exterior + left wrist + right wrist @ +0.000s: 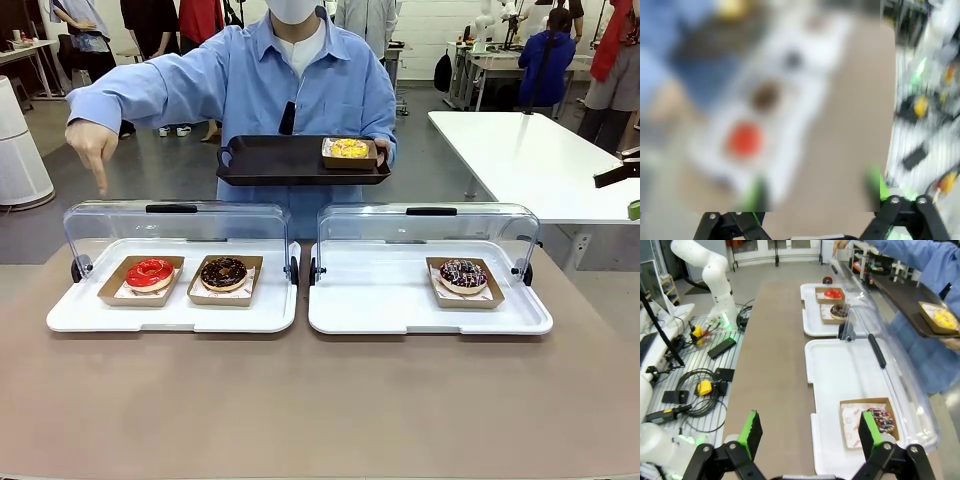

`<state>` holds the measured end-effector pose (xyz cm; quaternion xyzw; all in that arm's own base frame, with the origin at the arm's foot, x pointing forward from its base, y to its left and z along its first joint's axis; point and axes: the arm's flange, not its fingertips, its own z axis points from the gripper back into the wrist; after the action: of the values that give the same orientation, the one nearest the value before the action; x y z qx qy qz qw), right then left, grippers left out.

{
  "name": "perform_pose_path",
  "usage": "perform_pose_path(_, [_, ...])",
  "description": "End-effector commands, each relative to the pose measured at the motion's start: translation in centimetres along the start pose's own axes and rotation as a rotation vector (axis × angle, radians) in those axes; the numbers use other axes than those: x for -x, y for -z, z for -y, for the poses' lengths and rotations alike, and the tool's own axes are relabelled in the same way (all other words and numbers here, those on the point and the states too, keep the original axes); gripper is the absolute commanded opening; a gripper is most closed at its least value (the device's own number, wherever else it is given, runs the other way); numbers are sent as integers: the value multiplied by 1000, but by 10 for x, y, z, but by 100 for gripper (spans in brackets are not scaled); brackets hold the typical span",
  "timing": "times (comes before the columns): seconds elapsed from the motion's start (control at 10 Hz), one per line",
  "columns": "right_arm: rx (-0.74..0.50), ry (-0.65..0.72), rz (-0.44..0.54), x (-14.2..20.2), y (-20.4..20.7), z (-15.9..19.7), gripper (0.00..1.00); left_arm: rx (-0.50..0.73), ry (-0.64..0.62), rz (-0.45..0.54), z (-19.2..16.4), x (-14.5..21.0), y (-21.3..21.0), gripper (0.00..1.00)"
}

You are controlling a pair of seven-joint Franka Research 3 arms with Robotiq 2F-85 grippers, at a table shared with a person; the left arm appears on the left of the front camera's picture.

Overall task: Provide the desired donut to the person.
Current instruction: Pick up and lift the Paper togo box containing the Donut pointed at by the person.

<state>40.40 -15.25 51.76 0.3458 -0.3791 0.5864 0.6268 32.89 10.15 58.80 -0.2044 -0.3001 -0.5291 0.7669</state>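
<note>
Pointing down from behind the left case [180,228], the person's hand [92,148] aims toward the red donut [150,272] on its white tray [70,318]. Right gripper [810,427] jaws gape empty; left gripper [815,190] jaws, blurred, seem open.

Person's finger [100,178] down toward red donut [150,273]

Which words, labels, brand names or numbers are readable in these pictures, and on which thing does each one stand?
No text is readable anywhere.
Paper liner under the sprinkled donut: faint reddish print, too small to read.
Left wrist view: too blurred for anything to be read.
</note>
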Motion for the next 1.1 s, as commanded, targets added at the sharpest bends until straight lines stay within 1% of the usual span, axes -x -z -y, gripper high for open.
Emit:
perform_pose_path(0.0, [0, 3, 2, 1, 1, 1, 100, -13, 162, -345, -4, -37, 40, 100])
perform_pose_path(0.1, [0, 3, 2, 1, 1, 1, 100, -23, 212, -499, -3, -44, 68, 100])
perform_pose_path(0.3, [0, 3, 2, 1, 1, 1, 100, -47, 291, -754, -21, -51, 131, 100])
perform_pose_path(0.4, [0, 3, 2, 1, 1, 1, 100, -52, 298, -780, -28, -52, 154, 100])
perform_pose_path(0.5, [0, 3, 2, 1, 1, 1, 100, -50, 301, -767, -28, -46, 174, 100])
perform_pose_path(0.7, [0, 3, 2, 1, 1, 1, 100, -30, 340, -686, -36, -32, 206, 100])
perform_pose_path(0.8, [0, 3, 2, 1, 1, 1, 100, -9, 332, -632, -37, -24, 217, 100])
perform_pose_path(0.9, [0, 3, 2, 1, 1, 1, 100, -8, 336, -599, -37, -17, 225, 100])
perform_pose_path(1.0, [0, 3, 2, 1, 1, 1, 100, -3, 348, -593, -37, -10, 232, 100])
